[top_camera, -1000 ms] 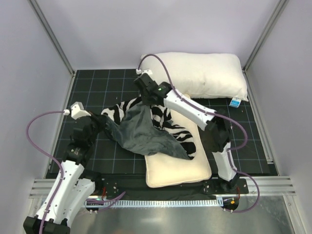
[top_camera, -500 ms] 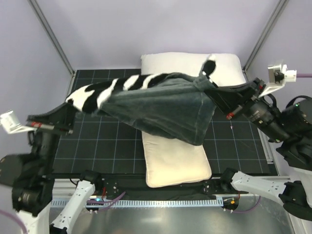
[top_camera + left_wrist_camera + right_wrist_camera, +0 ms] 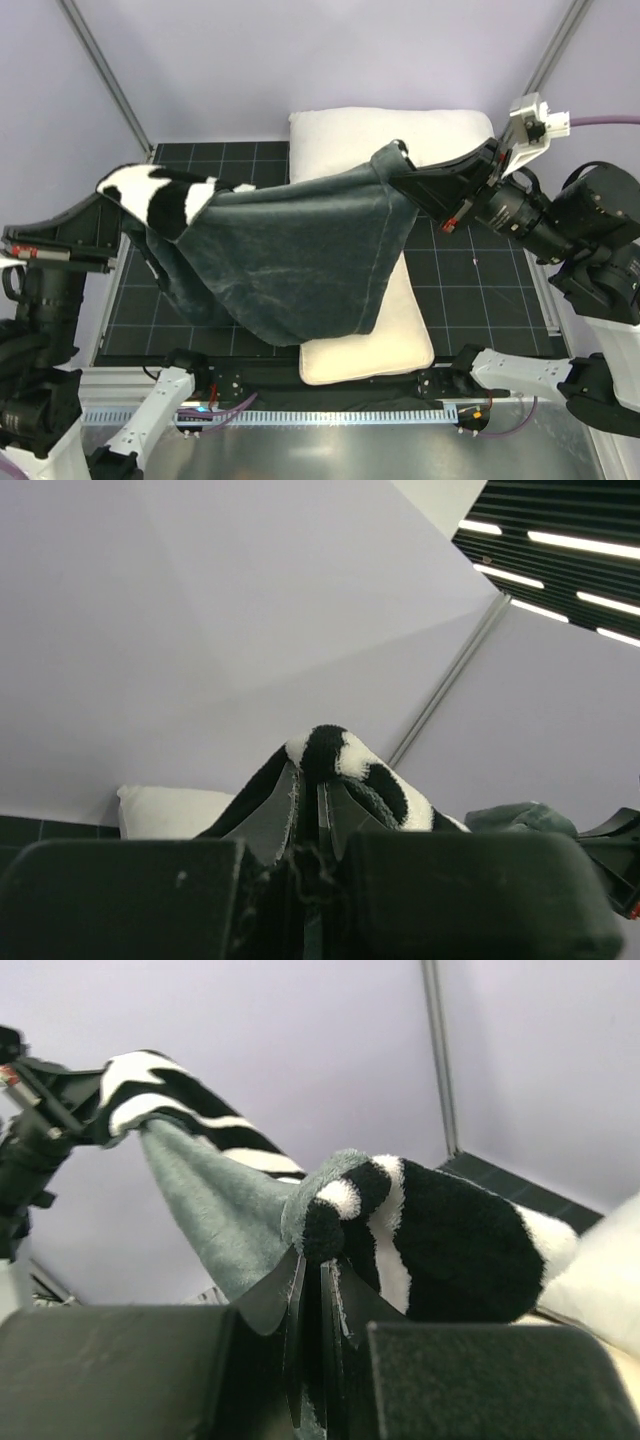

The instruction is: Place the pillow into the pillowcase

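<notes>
Jaws on both arms are pressed onto fabric; my left gripper [image 3: 120, 193] pinches a zebra-striped corner of the pillowcase [image 3: 290, 250] at the frame's left, my right gripper [image 3: 396, 176] pinches the other corner at upper right; nearest me, bottom centre, the cream pillow [image 3: 370, 355] lies flat on the dark gridded mat [image 3: 480, 280]; above it the pillowcase hangs stretched between the grippers, grey face showing, hiding the pillow's far end; farthest back lies a plain white pillow [image 3: 340, 135].
</notes>
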You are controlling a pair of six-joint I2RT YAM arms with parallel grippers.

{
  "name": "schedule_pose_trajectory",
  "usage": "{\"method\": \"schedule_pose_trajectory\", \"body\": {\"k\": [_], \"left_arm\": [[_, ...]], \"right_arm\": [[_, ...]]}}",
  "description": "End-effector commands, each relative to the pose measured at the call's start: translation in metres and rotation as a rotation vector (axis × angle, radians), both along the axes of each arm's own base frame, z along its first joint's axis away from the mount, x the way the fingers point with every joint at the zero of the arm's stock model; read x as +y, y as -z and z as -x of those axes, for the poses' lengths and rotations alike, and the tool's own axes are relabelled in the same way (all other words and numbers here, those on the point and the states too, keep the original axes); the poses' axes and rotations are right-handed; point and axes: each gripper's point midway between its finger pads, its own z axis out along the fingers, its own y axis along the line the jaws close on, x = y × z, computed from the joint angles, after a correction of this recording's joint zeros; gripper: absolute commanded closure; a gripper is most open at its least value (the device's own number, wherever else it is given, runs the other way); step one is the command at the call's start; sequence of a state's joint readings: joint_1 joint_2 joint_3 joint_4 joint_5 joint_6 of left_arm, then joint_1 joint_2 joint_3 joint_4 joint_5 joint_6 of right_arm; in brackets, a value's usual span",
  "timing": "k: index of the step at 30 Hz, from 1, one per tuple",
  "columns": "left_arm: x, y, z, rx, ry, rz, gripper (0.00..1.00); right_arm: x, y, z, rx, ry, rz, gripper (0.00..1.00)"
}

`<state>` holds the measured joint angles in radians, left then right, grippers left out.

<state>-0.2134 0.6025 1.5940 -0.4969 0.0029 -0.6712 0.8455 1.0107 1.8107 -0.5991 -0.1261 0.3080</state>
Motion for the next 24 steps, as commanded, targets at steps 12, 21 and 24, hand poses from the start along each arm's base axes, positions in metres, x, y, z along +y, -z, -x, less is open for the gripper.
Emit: {"method": "schedule_pose_trajectory", "body": {"k": [12,21,24], "left_arm": [[-0.035,-0.086,0.056,-0.316,0.237,-0.054,1.00],[-0.057,-0.101,0.063,-0.367,0.356,-0.036,1.00],[-0.055,-0.103,0.070,-0.383,0.326,-0.040,1.00]], "right_arm": [[-0.076,-0.114,0.105,-0.348,-0.157,-0.339,0.96],[-0.132,-0.136,0.150,-0.498,-0.124,-0.448,0.96],[-0.130,-0.131,0.148,-0.483,-0.123,-0.433,0.96]]}}
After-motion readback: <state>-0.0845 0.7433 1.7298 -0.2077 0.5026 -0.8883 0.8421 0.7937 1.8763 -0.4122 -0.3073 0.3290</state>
